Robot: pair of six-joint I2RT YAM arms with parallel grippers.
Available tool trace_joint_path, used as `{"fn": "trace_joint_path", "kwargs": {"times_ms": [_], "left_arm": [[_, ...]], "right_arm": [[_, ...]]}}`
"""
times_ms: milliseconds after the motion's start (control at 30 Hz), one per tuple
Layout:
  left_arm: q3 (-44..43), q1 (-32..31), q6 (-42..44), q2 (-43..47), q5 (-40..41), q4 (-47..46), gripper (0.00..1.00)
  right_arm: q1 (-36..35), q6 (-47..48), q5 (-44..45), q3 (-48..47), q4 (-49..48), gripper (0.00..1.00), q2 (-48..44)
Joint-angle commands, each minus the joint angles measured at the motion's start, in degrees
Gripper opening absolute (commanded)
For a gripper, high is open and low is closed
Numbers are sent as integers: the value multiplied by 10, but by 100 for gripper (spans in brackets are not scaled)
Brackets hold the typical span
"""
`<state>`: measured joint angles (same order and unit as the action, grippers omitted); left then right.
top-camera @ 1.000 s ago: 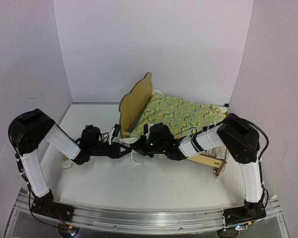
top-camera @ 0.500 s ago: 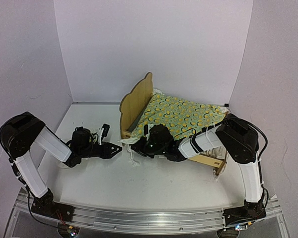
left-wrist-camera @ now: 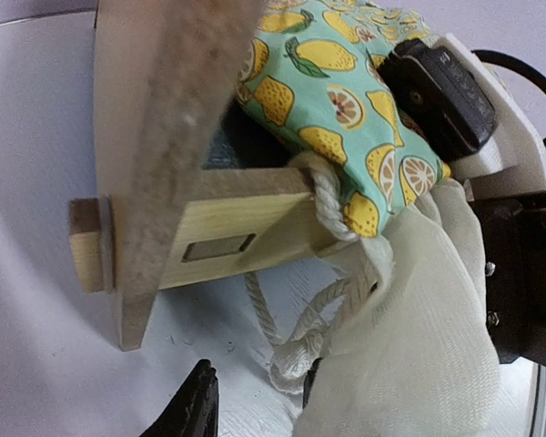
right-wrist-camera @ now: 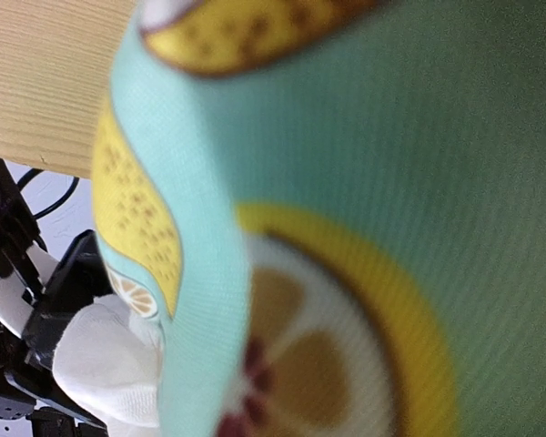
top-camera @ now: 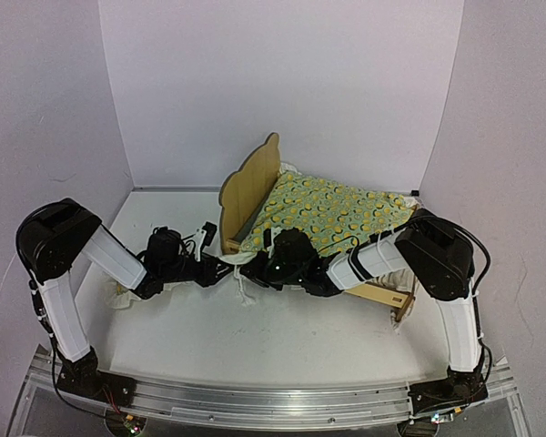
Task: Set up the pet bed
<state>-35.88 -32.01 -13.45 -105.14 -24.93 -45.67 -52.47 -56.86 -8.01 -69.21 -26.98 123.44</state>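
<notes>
Returned rightward since the prior frame, at centre left: left gripper, jaws parted beside a cord. Centre: right gripper, closed at the quilt edge. Centre to right, on the table: pet bed, headboard upright.

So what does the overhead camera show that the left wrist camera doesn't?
Only overhead: the left arm and right arm entire, plus the pet bed with its rounded headboard outline. Only left wrist: a small rectangular slot in the side rail, and the lemon print up close. Both: the quilt, white ruffle included, lying on the bed.
</notes>
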Motion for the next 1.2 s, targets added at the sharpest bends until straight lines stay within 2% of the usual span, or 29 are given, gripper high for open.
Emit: {"fn": "trace_joint_path", "kwargs": {"times_ms": [0,200,367,533,633,900,1033,1167], "left_arm": [[-25,-10,33,-20,-33,-16,32],[-27,-13,53,-23,-39,-15,34],[-36,-14,51,-29,-29,-14,43],[-52,-13,54,-34,-27,2,41],[-28,-11,53,-11,-23,3,38],[41,6,45,63,31,1,45],[5,12,28,25,52,6,46],[-48,11,16,-31,28,11,43]], "right_arm": [[8,8,28,-17,-21,0,-10],[8,8,29,-18,-21,0,-13],[8,6,24,-18,-22,0,-13],[7,8,23,-16,-21,0,-18],[9,10,26,-17,-20,0,-20],[8,9,21,-20,-21,0,-15],[9,9,20,-22,-20,0,-15],[8,9,21,-21,-20,0,-18]]}}
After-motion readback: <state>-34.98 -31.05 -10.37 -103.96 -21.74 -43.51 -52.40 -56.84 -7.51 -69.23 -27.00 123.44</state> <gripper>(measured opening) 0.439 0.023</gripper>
